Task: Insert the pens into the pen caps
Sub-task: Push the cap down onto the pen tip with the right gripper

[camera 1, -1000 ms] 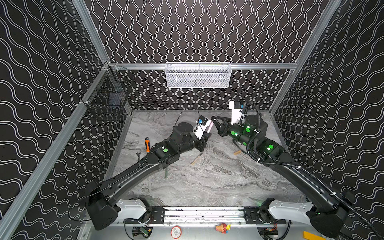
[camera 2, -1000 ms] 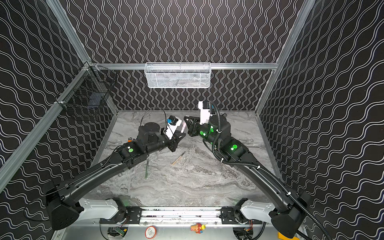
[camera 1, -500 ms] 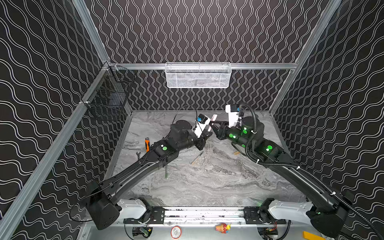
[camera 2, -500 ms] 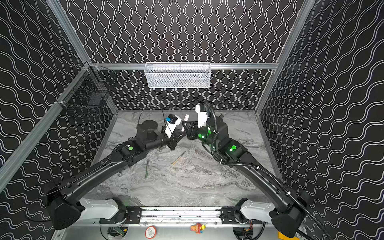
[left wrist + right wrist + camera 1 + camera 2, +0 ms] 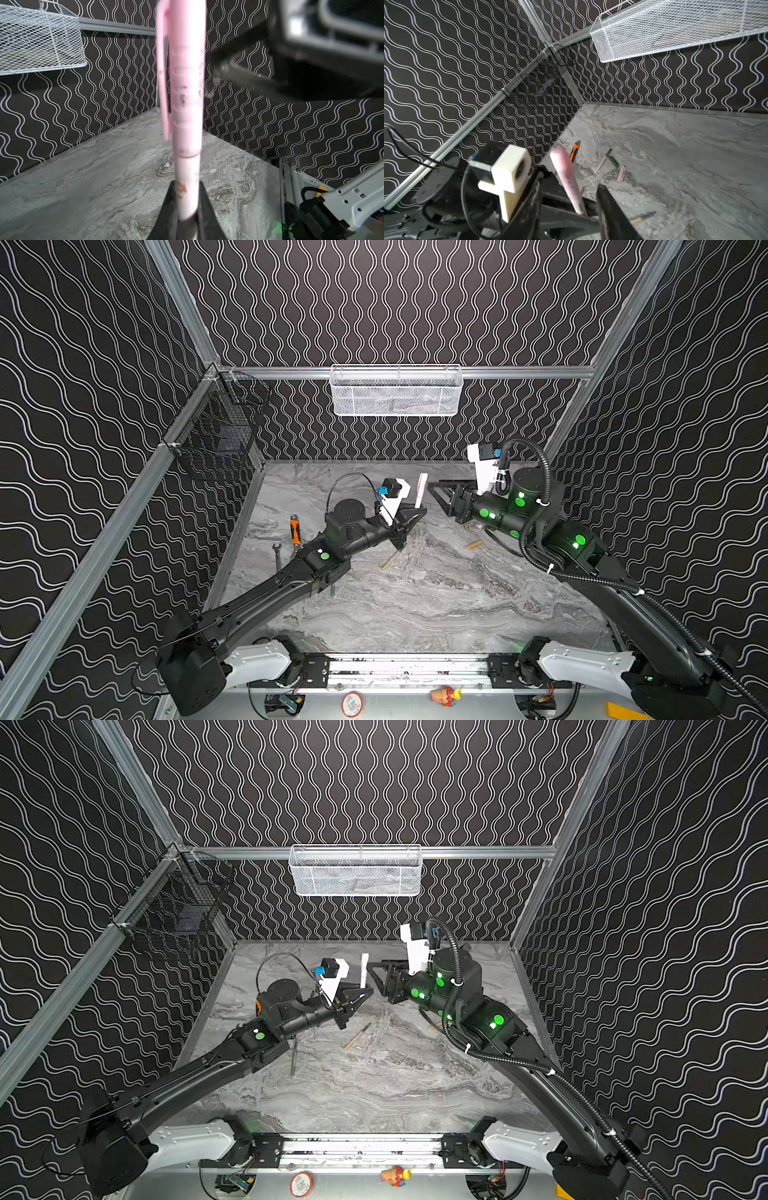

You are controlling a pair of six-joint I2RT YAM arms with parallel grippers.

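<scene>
A pale pink pen [image 5: 419, 499] [image 5: 364, 975] stands upright, and my left gripper [image 5: 417, 512] [image 5: 365, 991] [image 5: 187, 188] is shut on its lower barrel [image 5: 187, 176]. A pink pen cap [image 5: 185, 83] [image 5: 562, 166] sits on its upper end. Just right of that cap my right gripper [image 5: 434, 488] [image 5: 372, 969] [image 5: 569, 195] is open, its jaws apart and clear of it. On the table lie a tan pen [image 5: 390, 560] [image 5: 356, 1036], a tan cap [image 5: 473, 545], a green pen [image 5: 294, 1056], a second pink pen [image 5: 599, 166], a green cap [image 5: 613, 162] and a pink cap [image 5: 621, 173].
An orange-handled tool [image 5: 294, 531] and a small wrench [image 5: 276, 556] lie by the left wall. A white mesh basket [image 5: 395, 393] hangs on the back wall. A black wire basket [image 5: 220, 439] hangs on the left wall.
My right gripper has opened, let go of the pink cap and drawn back to the right. The left gripper still holds the capped pink pen, now standing upright.
</scene>
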